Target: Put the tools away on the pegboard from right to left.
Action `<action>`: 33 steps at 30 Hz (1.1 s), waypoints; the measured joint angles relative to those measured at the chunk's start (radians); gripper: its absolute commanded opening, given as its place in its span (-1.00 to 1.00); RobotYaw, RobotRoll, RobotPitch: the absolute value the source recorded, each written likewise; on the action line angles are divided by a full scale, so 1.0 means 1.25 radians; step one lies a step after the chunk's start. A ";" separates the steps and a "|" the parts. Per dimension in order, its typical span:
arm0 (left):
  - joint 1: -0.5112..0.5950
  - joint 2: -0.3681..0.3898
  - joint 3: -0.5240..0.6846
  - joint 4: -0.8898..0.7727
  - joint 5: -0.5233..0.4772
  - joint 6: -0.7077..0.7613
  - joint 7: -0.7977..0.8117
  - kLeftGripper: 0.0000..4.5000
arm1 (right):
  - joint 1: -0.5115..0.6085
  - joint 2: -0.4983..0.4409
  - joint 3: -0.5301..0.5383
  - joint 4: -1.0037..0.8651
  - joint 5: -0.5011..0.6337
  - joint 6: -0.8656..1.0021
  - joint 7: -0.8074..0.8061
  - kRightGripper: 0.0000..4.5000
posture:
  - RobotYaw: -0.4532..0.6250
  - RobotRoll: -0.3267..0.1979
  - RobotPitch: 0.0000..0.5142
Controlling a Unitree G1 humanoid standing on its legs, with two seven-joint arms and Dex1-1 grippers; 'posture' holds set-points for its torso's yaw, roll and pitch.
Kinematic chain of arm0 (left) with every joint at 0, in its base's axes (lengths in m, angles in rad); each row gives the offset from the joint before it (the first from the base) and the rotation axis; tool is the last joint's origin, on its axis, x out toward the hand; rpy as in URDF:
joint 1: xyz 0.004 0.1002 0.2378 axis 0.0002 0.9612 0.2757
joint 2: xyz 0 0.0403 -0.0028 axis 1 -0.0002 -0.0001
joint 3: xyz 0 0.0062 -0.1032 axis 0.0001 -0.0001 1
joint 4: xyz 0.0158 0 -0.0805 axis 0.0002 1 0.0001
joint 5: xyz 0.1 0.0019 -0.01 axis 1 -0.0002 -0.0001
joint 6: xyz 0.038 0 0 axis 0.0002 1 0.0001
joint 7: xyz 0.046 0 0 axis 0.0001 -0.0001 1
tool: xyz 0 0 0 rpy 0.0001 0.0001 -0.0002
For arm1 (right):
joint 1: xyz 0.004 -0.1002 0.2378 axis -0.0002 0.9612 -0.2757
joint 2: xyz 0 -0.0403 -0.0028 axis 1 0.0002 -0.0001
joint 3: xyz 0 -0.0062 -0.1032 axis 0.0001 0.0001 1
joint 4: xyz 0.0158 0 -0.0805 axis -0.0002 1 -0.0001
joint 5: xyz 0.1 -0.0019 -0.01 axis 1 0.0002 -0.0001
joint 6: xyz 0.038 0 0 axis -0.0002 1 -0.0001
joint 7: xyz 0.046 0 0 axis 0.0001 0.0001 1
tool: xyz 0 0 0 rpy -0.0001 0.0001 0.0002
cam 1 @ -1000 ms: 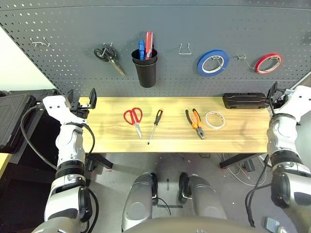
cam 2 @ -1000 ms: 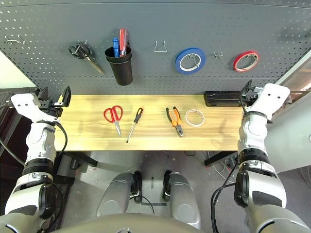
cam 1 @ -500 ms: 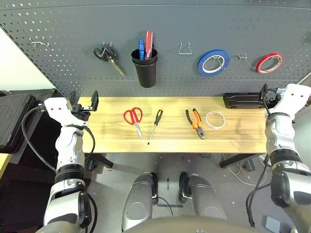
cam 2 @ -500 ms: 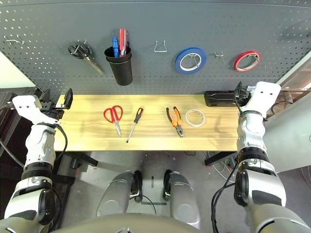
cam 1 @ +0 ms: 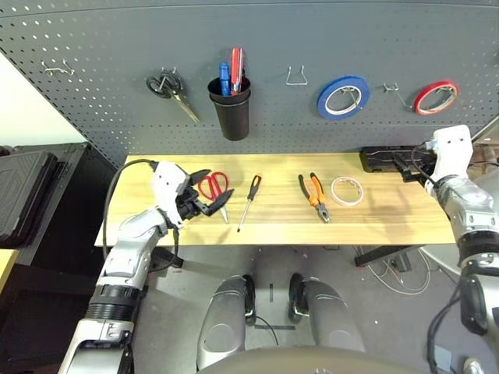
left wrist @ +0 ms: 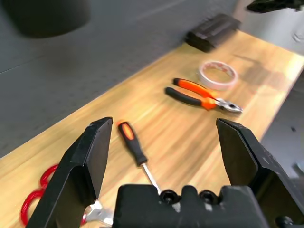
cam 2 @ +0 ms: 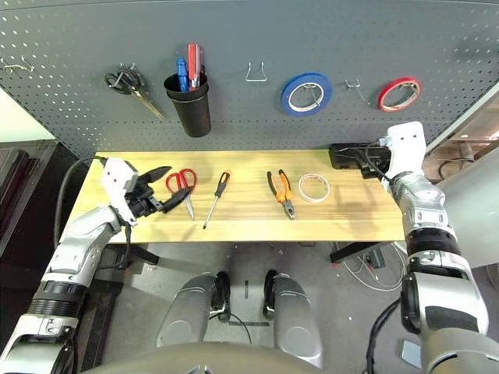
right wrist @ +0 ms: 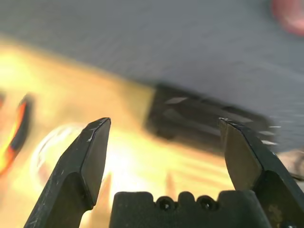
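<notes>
On the wooden table (cam 1: pixel 382 222) lie the red-handled scissors (left wrist: pixel 31 206), the slim screwdriver (cam 1: pixel 248 200), the orange-and-black pliers (cam 1: pixel 313 196) and the white tape roll (cam 1: pixel 346 191), in that order from left to right. My left gripper (cam 1: pixel 214 188) hangs open well above the scissors' handles, holding nothing. In the left wrist view the screwdriver (left wrist: pixel 135 149) lies between its fingers. My right gripper (cam 1: pixel 407 160) is open at the table's right end, over a black box (cam 1: pixel 382 158), right of the tape roll. The dark grey pegboard (cam 1: pixel 109 47) stands behind.
The pegboard carries black-handled scissors (cam 1: pixel 173 90), a black cup (cam 1: pixel 231 109) with blue and red tools, a bare wire hook (cam 1: pixel 296 76), a blue tape roll (cam 1: pixel 341 97), a small hook (cam 1: pixel 394 92), a red tape roll (cam 1: pixel 434 97) and hooks (cam 1: pixel 61 70) far left.
My left arm swung in from the table's left end to the red scissors. My right gripper moved inward over the black box. Both stayed open, and the tools have not moved.
</notes>
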State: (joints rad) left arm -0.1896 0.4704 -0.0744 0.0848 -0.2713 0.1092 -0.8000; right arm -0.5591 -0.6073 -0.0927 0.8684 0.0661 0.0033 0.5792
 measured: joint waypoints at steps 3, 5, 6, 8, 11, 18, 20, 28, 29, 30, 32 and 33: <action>-0.003 -0.001 -0.023 0.000 0.014 0.000 -0.012 0.98 | -0.026 -0.014 0.044 0.026 -0.034 -0.001 0.072 1.00 | -0.07 0.25 -0.29; -0.004 -0.001 -0.032 0.000 0.019 0.000 -0.018 0.98 | -0.045 -0.032 0.083 0.055 -0.070 -0.021 0.106 1.00 | -0.05 0.25 -0.30; -0.004 -0.001 -0.037 0.000 0.024 -0.001 -0.021 0.98 | -0.057 -0.038 0.107 0.074 -0.092 -0.035 0.124 1.00 | -0.04 0.25 -0.29; -0.006 -0.001 -0.040 0.002 0.034 -0.005 -0.021 0.98 | -0.088 -0.039 0.142 0.116 -0.127 -0.058 0.153 1.00 | -0.03 0.25 -0.28; -0.008 -0.002 -0.042 0.001 0.037 -0.009 -0.019 0.98 | -0.125 -0.039 0.177 0.169 -0.165 -0.086 0.188 1.00 | -0.01 0.25 -0.24; 0.003 -0.004 -0.050 -0.001 0.055 -0.016 -0.012 0.98 | -0.195 0.011 0.273 0.283 -0.264 -0.149 0.229 1.00 | 0.08 0.25 -0.20; 0.008 -0.004 -0.050 -0.011 0.057 -0.015 -0.007 0.98 | -0.209 0.021 0.283 0.298 -0.280 -0.152 0.229 1.00 | 0.08 0.25 -0.17; 0.036 0.013 -0.051 -0.060 0.067 0.003 -0.007 0.98 | -0.238 0.060 0.315 0.342 -0.335 -0.150 0.222 1.00 | 0.13 0.25 0.01; 0.037 0.013 -0.051 -0.064 0.067 0.007 -0.007 0.98 | -0.238 0.062 0.317 0.344 -0.341 -0.148 0.222 1.00 | 0.14 0.25 0.06; 0.038 0.017 -0.051 -0.068 0.068 0.013 -0.007 0.98 | -0.238 0.065 0.318 0.344 -0.347 -0.148 0.221 1.00 | 0.14 0.25 0.07; 0.043 0.023 -0.051 -0.088 0.071 0.025 -0.007 0.98 | -0.238 0.071 0.319 0.347 -0.356 -0.147 0.215 1.00 | 0.16 0.25 0.12; 0.043 0.024 -0.051 -0.097 0.071 0.029 -0.007 0.98 | -0.238 0.075 0.320 0.348 -0.360 -0.145 0.212 1.00 | 0.16 0.25 0.14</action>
State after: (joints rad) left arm -0.1358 0.5009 -0.1386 -0.0359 -0.1830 0.1459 -0.8086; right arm -0.8563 -0.5138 0.3074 1.3030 -0.3842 -0.1784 0.8438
